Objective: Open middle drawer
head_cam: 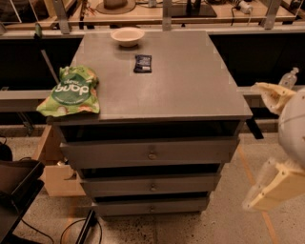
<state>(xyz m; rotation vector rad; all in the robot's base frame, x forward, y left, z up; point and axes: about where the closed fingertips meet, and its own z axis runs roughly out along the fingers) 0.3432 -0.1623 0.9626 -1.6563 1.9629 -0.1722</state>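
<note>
Underfoot, saw pale speckled floor [228,228], and behind, a long wooden bench [224,12] with a hat [115,5] on it. Found a grey cabinet [190,90] in the middle, viewed from above and in front. Noted on its flat top a pale bowl [127,35] near the back edge, a small dark packet [143,63] just in front of the bowl and apart from it, and a green snack bag [71,92] at the front left corner, hanging a little over the edge. Counted three grey drawers down the front, each with a small round knob in the centre. Placed the top drawer [190,151] just under the tabletop, with a dark opening above it. Located the middle drawer [190,183] directly below, between the top drawer and the bottom drawer [181,206], front flat, knob [153,187] untouched, a dark band along the upper edge. Could not judge how far pulled out. Spotted the gripper [286,143] at the right edge of view, cream and white, level with the drawer fronts and well apart from the cabinet, touching nothing. Found its fingers spread. Saw also a clear bottle [289,78] just above it, a cardboard box [57,176] on the floor left of the cabinet, and a black cable [71,231] by the cabinet's foot.
</note>
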